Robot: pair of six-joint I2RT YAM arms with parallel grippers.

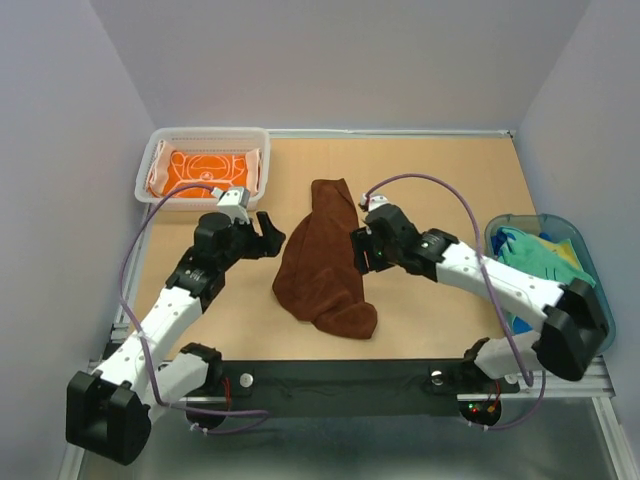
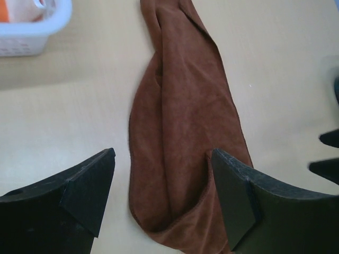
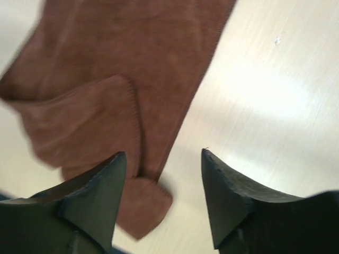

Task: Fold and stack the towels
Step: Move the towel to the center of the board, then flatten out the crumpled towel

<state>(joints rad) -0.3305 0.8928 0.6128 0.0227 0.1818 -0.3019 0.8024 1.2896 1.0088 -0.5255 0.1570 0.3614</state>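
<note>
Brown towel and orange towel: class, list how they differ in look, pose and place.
The brown towel is plain; the orange towel carries a white pattern. The brown towel lies crumpled; the orange towel is folded flat. The brown towel rests on the table; the orange towel sits in the white basket. Both are cloths.

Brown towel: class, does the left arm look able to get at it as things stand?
Probably yes: the left pincer is open right beside the brown towel, which lies loose on the table, nothing between them.
</note>
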